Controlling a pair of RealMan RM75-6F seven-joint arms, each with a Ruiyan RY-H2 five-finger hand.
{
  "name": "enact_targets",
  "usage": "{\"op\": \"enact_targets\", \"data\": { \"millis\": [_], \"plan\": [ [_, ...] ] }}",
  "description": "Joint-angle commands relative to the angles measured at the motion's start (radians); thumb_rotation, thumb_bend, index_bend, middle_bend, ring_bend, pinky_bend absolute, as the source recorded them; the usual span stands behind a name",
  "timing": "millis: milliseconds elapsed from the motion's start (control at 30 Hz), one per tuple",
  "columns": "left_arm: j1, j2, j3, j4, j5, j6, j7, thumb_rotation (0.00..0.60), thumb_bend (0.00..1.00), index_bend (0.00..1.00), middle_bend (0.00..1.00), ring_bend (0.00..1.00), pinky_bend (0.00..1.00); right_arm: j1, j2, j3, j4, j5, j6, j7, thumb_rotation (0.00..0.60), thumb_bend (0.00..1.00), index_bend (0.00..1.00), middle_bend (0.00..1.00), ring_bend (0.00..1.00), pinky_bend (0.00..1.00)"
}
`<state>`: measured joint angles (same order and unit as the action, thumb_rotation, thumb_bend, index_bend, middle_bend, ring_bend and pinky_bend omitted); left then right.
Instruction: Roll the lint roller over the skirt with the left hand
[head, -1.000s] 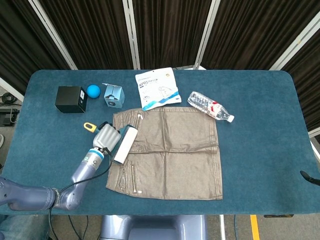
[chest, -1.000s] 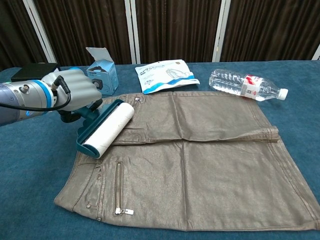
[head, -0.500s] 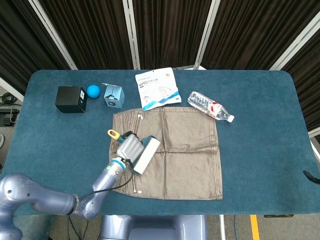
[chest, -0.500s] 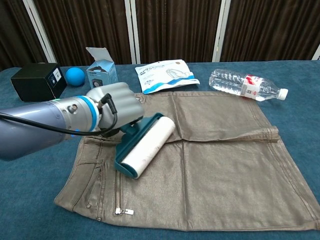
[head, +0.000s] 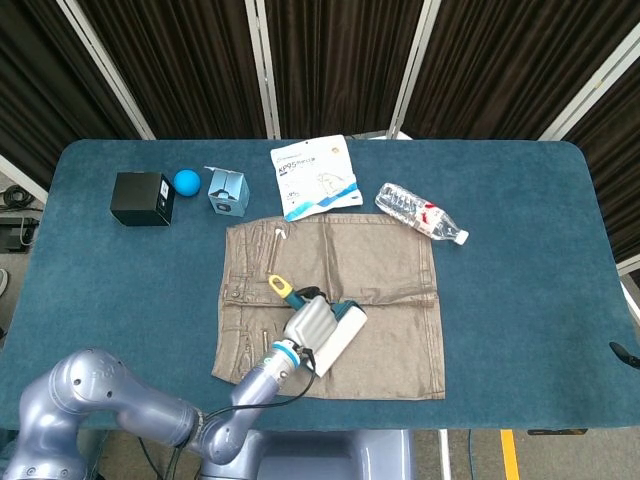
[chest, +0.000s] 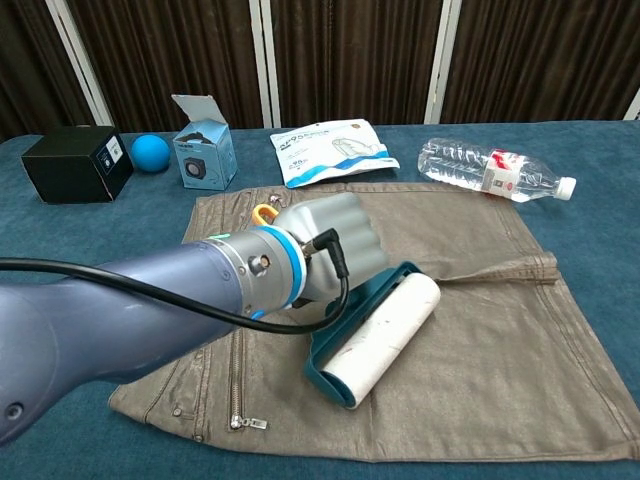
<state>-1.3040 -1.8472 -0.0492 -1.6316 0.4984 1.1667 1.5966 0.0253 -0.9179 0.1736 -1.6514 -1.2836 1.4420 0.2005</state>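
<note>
A grey-brown skirt (head: 380, 270) (chest: 480, 340) lies flat on the blue table. My left hand (head: 310, 321) (chest: 335, 245) grips the handle of a lint roller (head: 338, 338) (chest: 385, 328) with a teal frame and a white roll. The roll rests on the middle of the skirt, angled across it. A yellow loop at the handle's end (head: 278, 286) (chest: 265, 212) sticks out behind the hand. My left forearm covers the skirt's left part in the chest view. The tip of my right hand shows at the head view's right edge.
Along the back of the table stand a black box (head: 141, 198) (chest: 78, 163), a blue ball (head: 187, 181) (chest: 151, 152) and a small blue carton (head: 228, 191) (chest: 204, 152). A white packet (head: 314, 176) (chest: 330, 150) and a lying water bottle (head: 420, 212) (chest: 492, 170) sit beyond the skirt.
My left hand has rolled the lint roller to the right, from the skirt's left edge over the waistband side to the skirt's middle.
</note>
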Motion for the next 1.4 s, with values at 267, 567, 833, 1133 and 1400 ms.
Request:
{"op": "enact_targets", "data": {
  "millis": [267, 567, 833, 1133, 1400],
  "plan": [
    [-0.008, 0.001, 0.016, 0.006, -0.017, 0.013, -0.003, 0.600, 0.65, 0.68, 0.46, 0.39, 0.45, 0.001, -0.001, 0.000, 0.002, 0.002, -0.002, -0.003, 0.600, 0.00, 0.00, 0.00, 0.00, 0.00],
    [0.060, 0.113, 0.092, 0.007, -0.010, 0.026, -0.081, 0.600, 0.65, 0.68, 0.46, 0.39, 0.46, -0.001, -0.002, 0.000, -0.005, -0.001, 0.004, -0.013, 0.600, 0.00, 0.00, 0.00, 0.00, 0.00],
    [0.137, 0.233, 0.161, 0.026, 0.010, 0.011, -0.179, 0.600, 0.65, 0.68, 0.47, 0.39, 0.46, -0.001, -0.004, -0.003, -0.018, -0.011, 0.012, -0.030, 0.600, 0.00, 0.00, 0.00, 0.00, 0.00],
    [0.219, 0.312, 0.212, 0.076, 0.040, -0.029, -0.294, 0.600, 0.65, 0.68, 0.47, 0.39, 0.46, 0.008, -0.011, -0.006, -0.029, -0.023, 0.010, -0.056, 0.600, 0.00, 0.00, 0.00, 0.00, 0.00],
    [0.277, 0.348, 0.234, 0.140, 0.067, -0.066, -0.368, 0.600, 0.65, 0.68, 0.47, 0.39, 0.46, 0.014, -0.017, -0.009, -0.035, -0.027, 0.007, -0.079, 0.600, 0.00, 0.00, 0.00, 0.00, 0.00]
  ]
}}
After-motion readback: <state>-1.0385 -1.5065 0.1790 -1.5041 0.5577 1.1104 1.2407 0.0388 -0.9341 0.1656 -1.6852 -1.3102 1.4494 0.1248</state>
